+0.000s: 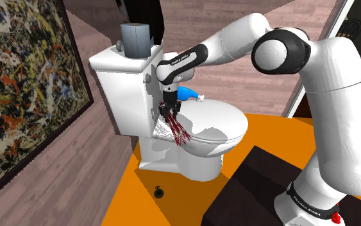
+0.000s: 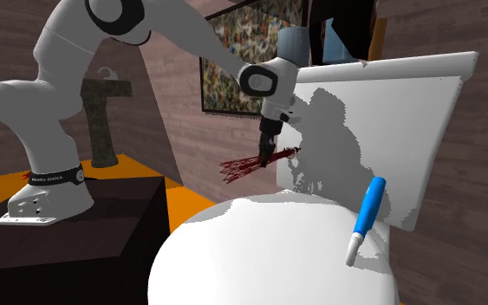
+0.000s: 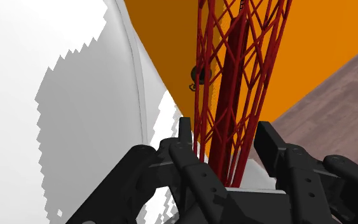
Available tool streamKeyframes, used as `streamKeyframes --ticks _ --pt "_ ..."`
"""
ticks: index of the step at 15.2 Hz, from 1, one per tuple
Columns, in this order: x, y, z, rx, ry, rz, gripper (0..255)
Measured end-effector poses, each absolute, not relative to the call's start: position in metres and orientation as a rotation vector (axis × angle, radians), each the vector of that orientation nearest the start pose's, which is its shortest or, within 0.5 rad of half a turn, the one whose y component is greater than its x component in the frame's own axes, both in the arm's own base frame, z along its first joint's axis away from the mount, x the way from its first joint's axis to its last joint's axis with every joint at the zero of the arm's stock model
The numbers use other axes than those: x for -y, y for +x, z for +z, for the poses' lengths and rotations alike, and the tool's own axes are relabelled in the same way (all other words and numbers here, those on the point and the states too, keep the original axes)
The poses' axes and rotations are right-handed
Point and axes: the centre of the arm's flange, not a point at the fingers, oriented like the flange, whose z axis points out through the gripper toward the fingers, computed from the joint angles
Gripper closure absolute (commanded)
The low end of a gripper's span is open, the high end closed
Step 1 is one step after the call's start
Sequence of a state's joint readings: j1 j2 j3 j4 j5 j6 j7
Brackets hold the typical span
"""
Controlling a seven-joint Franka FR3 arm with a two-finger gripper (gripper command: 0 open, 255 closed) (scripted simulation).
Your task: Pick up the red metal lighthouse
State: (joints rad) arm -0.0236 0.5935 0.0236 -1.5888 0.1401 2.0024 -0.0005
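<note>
**A:** So, where is the lighthouse [image 1: 179,131]?

**B:** Between the black fingers [image 3: 273,143] of the end effector [image 1: 171,114]. It is a dark red open lattice, and the wrist view shows the fingers open around it, with a gap between it and the right-hand finger, so the end effector is not clamped on it.

**A:** Is it resting on anything?

**B:** Not that I can see. In the second exterior view it sticks out sideways from the end effector [image 2: 268,154], towards that view's left. It sits in front of the tank [image 2: 406,113] and looks clear of the white toilet lid [image 2: 259,251] below. In the shoulder view it reaches down from between the fingers over the near edge of the toilet [image 1: 217,122].

**A:** What lies past it in the wrist view?

**B:** The curved white side of the toilet runs along one side of it. Beyond the lattice is an orange floor [image 3: 323,51] with a small black object [image 3: 198,73] lying on it.

**A:** Anything else on the toilet?

**B:** A blue and white pen-like thing [image 2: 367,212] lies on the lid near the tank, apart from the lighthouse. A grey cylinder [image 1: 134,40] stands upright on top of the tank.

**A:** And the surroundings?

**B:** A splattered painting [image 1: 25,77] hangs on the wall at the shoulder view's left. The white arm [image 1: 339,96] rises from a dark stand [image 1: 256,186] at the lower right and reaches across to the toilet.
</note>
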Motion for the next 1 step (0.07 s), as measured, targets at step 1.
streamKeyframes --ticks 1 --pt "-0.0064 0.6750 0.2790 -0.108 -2.992 0.270 255"
